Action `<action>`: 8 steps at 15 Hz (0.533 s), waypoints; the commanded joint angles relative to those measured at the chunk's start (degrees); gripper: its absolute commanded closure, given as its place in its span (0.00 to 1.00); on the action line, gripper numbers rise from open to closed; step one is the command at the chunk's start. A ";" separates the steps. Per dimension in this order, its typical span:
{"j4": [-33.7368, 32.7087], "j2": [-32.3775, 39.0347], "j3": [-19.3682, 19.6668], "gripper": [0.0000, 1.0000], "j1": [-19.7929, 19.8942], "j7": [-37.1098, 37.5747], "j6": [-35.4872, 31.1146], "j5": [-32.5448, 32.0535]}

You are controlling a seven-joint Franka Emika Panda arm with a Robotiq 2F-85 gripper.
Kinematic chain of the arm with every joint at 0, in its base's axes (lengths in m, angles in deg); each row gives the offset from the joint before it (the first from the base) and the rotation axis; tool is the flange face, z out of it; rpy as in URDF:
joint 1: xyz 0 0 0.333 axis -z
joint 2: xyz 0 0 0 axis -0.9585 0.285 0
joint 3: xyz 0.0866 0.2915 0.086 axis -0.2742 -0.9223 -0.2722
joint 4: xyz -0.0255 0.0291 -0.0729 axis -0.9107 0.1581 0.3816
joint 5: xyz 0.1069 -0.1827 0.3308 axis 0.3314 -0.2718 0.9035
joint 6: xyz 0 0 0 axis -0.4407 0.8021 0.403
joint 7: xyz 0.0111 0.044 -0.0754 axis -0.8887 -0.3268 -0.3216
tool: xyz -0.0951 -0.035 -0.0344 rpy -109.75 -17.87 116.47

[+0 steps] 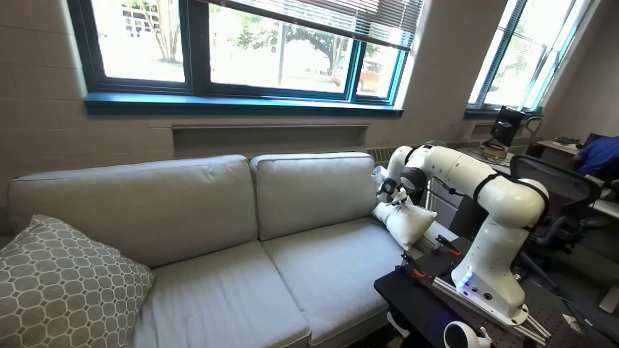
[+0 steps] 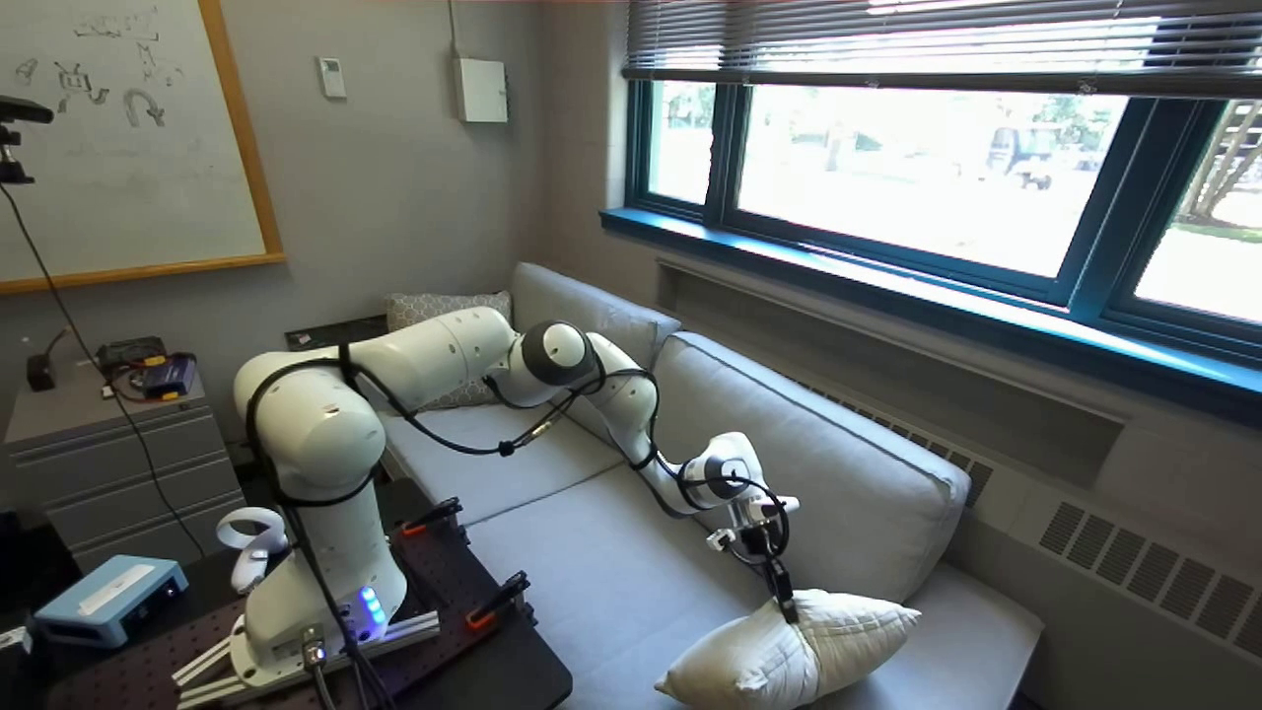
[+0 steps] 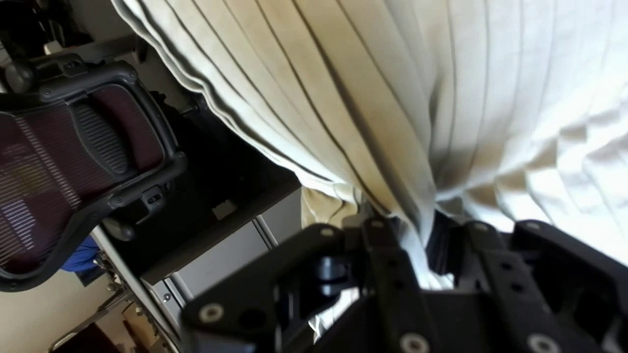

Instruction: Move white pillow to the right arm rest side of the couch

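The white pillow [image 1: 408, 223] is at the right end of the couch [image 1: 333, 261] in an exterior view, tilted and pinched at its top. It also shows in an exterior view [image 2: 749, 659] and fills much of the wrist view [image 3: 515, 88]. My gripper [image 1: 399, 198] points down and is shut on a bunched fold of it; the fold shows between the fingers [image 3: 414, 230]. The right arm rest [image 2: 976, 631] lies just beyond the pillow and is partly hidden by it. I cannot tell whether the pillow touches the seat or the arm rest.
A lattice-patterned pillow [image 1: 72, 285] leans at the couch's far end. The back cushion [image 1: 316, 193] stands beside my gripper. The black robot table [image 2: 493, 651] with clamps [image 2: 498, 602] borders the seat. An office chair [image 1: 556, 193] stands behind the arm.
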 commanded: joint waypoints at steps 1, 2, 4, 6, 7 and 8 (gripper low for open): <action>-5.17 0.39 -1.05 0.97 2.17 3.99 3.69 -3.04; -5.95 0.55 -1.62 0.97 2.59 4.11 4.12 -3.62; -6.93 0.55 -3.22 0.97 3.66 3.06 4.27 -5.05; -7.47 0.55 -4.83 0.97 4.81 1.86 4.18 -6.63; -7.46 0.55 -5.42 0.97 5.31 1.79 4.12 -7.58; -7.53 0.55 -5.93 0.97 5.78 1.66 4.15 -8.41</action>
